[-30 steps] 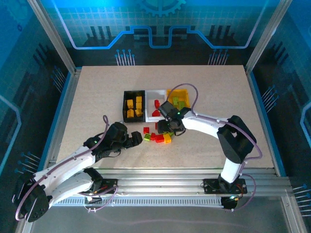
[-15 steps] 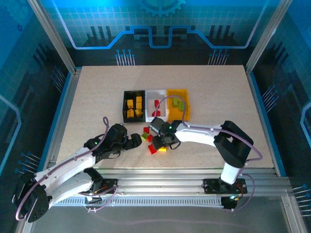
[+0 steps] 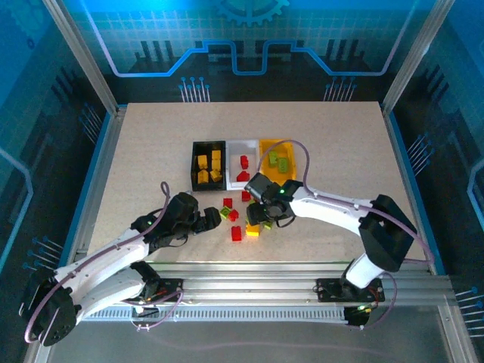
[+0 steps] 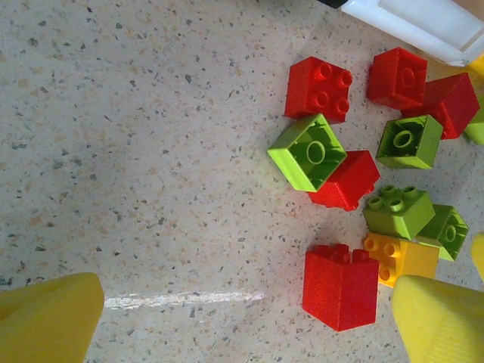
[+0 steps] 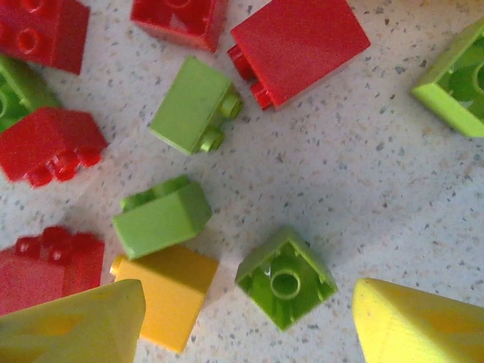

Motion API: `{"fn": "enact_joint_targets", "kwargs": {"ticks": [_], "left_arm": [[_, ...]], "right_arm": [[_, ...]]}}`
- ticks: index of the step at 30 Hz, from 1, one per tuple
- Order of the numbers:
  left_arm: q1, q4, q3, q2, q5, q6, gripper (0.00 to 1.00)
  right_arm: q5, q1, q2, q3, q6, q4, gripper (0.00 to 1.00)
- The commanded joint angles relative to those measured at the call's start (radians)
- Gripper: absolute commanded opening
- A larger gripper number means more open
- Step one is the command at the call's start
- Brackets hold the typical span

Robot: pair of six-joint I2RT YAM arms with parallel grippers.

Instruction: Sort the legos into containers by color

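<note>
The loose legos lie huddled on the desk, just in front of the three bins, with red, light green and a little yellow-orange mixed together. Behind them the black bin has yellow-orange bricks in it, the white bin has red ones and the yellow-orange bin has green ones. So the sorting looks to me well along, with ten or so pieces left.

The right pincer hangs over the right side of the huddle, its fingers apart and holding nothing. Seen from its own wrist, an upturned light green brick sits between the two fingertips with bare desk on either side. A yellow-orange brick lies just beside one fingertip. I'd say this is a pick about to happen, and the target is a brick further left. The next move calls for a straight drop and a squeeze on that brick alone, without snagging its neighbours. After that comes a lift and a carry back to the bin of its colour.

The left pincer sits at the huddle's left edge, spread wide and empty, with a red brick nearest its tips.
</note>
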Motion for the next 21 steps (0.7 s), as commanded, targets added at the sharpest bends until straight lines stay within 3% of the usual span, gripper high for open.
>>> {"fn": "enact_joint_targets", "kwargs": {"ticks": [1,5,13,21], "left_arm": [[-0.005,0.008,-0.011,-0.001,0.006,0.012,0.99],[-0.004,0.006,-0.013,-0.002,0.005,0.01,0.99],[-0.002,-0.015,-0.027,-0.026,-0.007,0.015,0.99],[0.002,-0.005,-0.03,-0.024,-0.001,0.009,0.99]], "right_arm": [[0.009,-0.001,0.051,0.056,0.057,0.033,0.73],[-0.015,0.0,0.118,0.1,0.116,0.061,0.69],[-0.025,0.048,0.226,0.146,0.078,0.004,0.67],[-0.03,0.054,0.274,0.137,0.052,0.042,0.56]]}}
